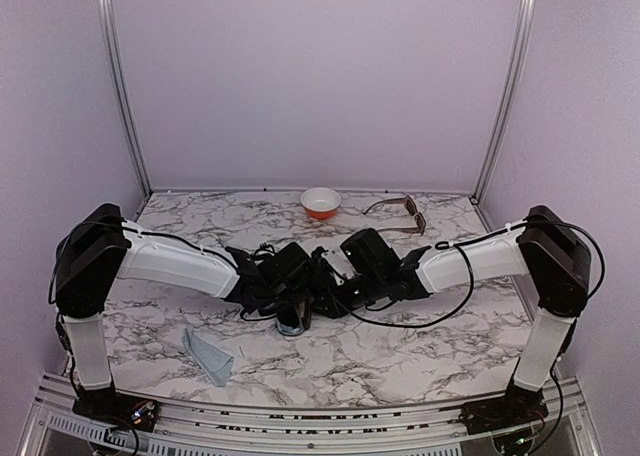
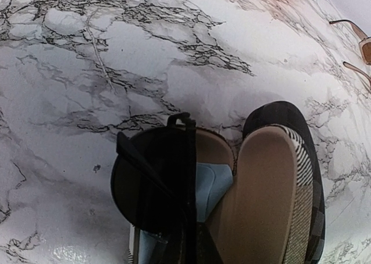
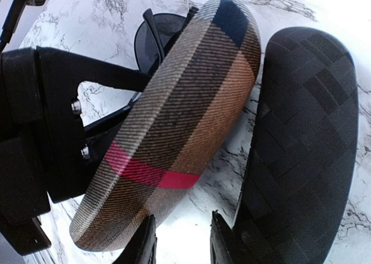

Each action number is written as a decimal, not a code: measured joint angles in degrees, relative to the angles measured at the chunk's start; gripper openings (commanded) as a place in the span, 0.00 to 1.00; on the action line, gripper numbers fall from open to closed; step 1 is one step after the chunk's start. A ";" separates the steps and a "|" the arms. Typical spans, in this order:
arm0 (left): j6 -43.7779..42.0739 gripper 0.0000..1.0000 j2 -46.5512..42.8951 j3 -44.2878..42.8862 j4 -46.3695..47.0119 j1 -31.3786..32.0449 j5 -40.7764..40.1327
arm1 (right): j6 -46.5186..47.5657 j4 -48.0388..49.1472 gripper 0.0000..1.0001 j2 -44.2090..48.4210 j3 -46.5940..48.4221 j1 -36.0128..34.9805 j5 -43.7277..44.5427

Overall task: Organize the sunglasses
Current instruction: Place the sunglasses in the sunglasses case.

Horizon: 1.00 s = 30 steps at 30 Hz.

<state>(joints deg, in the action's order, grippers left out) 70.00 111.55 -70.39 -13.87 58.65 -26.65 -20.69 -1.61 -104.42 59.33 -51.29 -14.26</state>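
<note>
Currently we see left tool (image 1: 292, 306) clamped tight on black sunglasses (image 2: 153, 183), lens at mouth of open plaid case (image 3: 174, 119), over blue cloth (image 2: 211, 186) inside. Right tool (image 3: 182, 229) partly open, nothing between fingers, poised above gap between plaid case and black case (image 3: 301, 142). Brown sunglasses (image 1: 400, 214) lie at desk (image 1: 400, 336) back right, near orange bowl (image 1: 320, 202).
</note>
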 measured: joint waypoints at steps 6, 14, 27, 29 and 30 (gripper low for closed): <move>-3.76 0.00 -1.81 3.65 6.21 -0.79 3.34 | 0.00 -0.20 0.31 0.00 0.00 0.00 0.00; -7.72 0.00 -3.56 8.07 14.19 -3.67 11.87 | 0.02 -0.44 0.31 0.00 0.02 0.00 0.00; -12.37 0.00 -8.24 16.48 23.43 -7.34 21.49 | 0.20 -0.66 0.31 -0.02 0.11 0.00 0.00; -12.39 0.00 -8.46 17.20 24.94 -7.72 22.71 | 0.20 -0.68 0.31 -0.09 0.22 0.00 0.00; -12.37 0.00 -8.48 17.53 26.03 -7.78 23.50 | 0.17 -0.79 0.31 -0.15 0.35 0.00 0.00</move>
<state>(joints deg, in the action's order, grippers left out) 57.63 103.07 -52.86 12.16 50.87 -3.16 -20.51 -2.39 -104.57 59.68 -51.29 -14.26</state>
